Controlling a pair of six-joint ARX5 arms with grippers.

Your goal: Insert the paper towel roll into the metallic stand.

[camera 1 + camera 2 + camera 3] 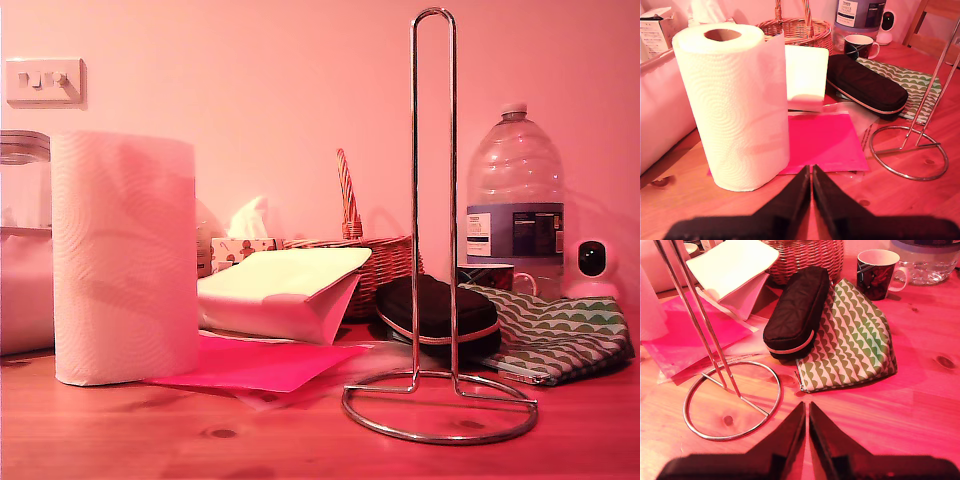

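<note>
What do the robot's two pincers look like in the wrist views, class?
My first gripper and my second gripper look alike: each pincer has two matte black, wedge-shaped fingers tapering to a point from a broad dark base. No cables, markings or labels show. The exterior view shows neither arm.

A strong pink-red cast tints every view. Light is bright and soft; faint shadows cross the paper towel roll [125, 255]. Chrome glints on the metallic stand [433, 200].

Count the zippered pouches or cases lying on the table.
2: a black case behind the metallic stand, and a green patterned pouch partly beneath it, toward the exterior view's right. Others may be hidden.
</note>
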